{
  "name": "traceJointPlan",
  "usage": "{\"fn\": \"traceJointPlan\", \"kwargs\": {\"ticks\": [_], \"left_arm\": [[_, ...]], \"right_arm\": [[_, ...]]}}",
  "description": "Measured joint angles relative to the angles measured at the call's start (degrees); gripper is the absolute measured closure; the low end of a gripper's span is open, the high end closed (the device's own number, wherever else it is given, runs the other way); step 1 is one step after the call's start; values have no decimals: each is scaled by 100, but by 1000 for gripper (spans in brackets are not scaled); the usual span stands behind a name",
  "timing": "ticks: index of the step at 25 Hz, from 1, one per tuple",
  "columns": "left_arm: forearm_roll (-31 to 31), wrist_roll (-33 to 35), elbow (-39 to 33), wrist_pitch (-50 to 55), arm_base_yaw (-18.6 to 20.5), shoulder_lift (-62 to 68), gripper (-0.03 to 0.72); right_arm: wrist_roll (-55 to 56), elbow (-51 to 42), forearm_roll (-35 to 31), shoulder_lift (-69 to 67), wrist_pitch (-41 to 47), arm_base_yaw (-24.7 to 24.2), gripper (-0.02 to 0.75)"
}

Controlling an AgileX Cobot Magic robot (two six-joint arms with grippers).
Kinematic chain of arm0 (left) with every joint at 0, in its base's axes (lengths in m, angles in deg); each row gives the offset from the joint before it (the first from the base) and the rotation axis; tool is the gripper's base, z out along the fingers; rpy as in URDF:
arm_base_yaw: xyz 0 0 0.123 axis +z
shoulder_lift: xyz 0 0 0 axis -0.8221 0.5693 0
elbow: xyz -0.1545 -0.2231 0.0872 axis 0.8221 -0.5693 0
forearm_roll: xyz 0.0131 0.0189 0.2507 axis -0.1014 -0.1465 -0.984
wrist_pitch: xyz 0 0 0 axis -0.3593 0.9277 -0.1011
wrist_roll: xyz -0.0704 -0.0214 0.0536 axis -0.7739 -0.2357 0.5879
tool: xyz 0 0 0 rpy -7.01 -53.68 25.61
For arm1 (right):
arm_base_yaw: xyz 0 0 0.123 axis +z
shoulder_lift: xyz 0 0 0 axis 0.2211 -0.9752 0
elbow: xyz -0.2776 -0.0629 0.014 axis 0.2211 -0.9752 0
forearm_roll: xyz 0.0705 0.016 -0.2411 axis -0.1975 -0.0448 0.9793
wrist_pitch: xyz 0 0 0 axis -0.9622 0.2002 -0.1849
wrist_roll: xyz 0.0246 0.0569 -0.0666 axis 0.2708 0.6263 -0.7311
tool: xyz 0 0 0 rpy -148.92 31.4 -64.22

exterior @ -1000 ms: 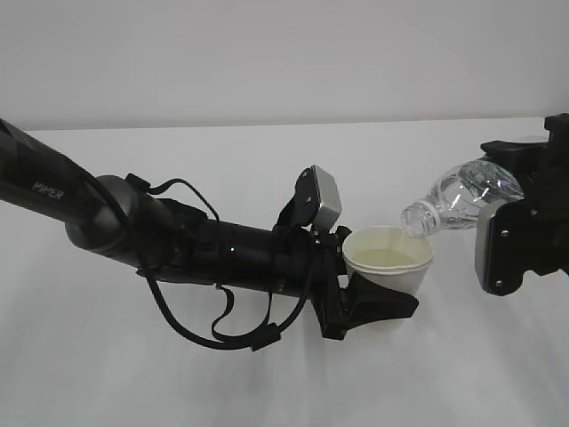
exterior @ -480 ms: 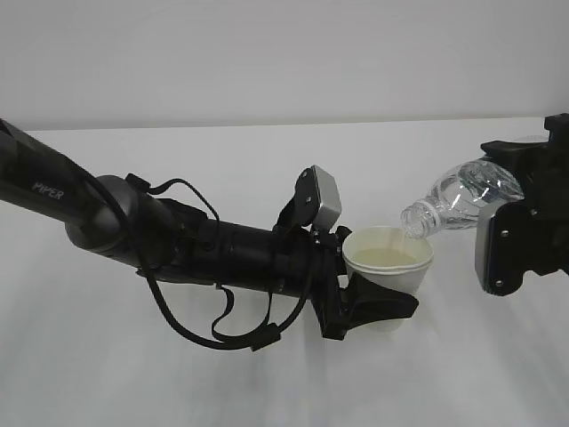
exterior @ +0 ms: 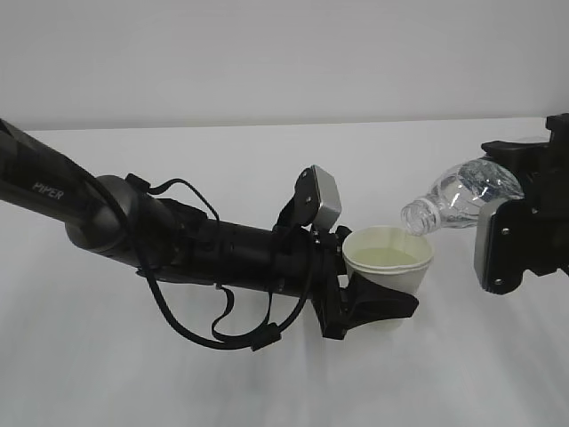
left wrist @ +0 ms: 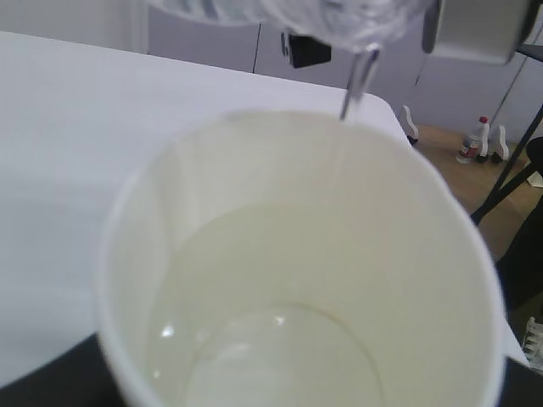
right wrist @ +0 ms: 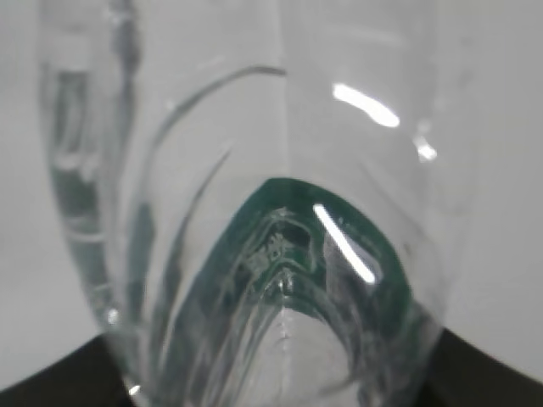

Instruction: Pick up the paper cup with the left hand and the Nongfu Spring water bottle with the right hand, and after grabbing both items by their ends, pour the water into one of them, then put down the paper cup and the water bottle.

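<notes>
The white paper cup (exterior: 389,267) is held upright above the table, with my left gripper (exterior: 380,302) shut around its lower body. In the left wrist view the cup (left wrist: 407,254) fills the frame, with water (left wrist: 254,314) standing in it. The clear Nongfu Spring water bottle (exterior: 458,200) is tilted with its open mouth down over the cup's rim. My right gripper (exterior: 523,191) is shut on its far end. A thin stream of water (left wrist: 358,76) falls from the bottle mouth into the cup. The right wrist view shows the bottle (right wrist: 254,170) close up, with its green label (right wrist: 373,254).
The white table (exterior: 107,374) lies under both arms, with a pale wall behind. The left arm's cables (exterior: 222,329) loop below its wrist. Beyond the table's far edge, the left wrist view shows a wooden floor with a small bottle (left wrist: 468,146) and dark stand legs (left wrist: 509,170).
</notes>
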Motion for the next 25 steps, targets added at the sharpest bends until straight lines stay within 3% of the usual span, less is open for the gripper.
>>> {"fn": "traceJointPlan", "kwargs": {"ticks": [25], "left_arm": [[668,0,0,0,0,9,228]], "right_arm": [[2400,0,-24,0,-265,0,332]]}}
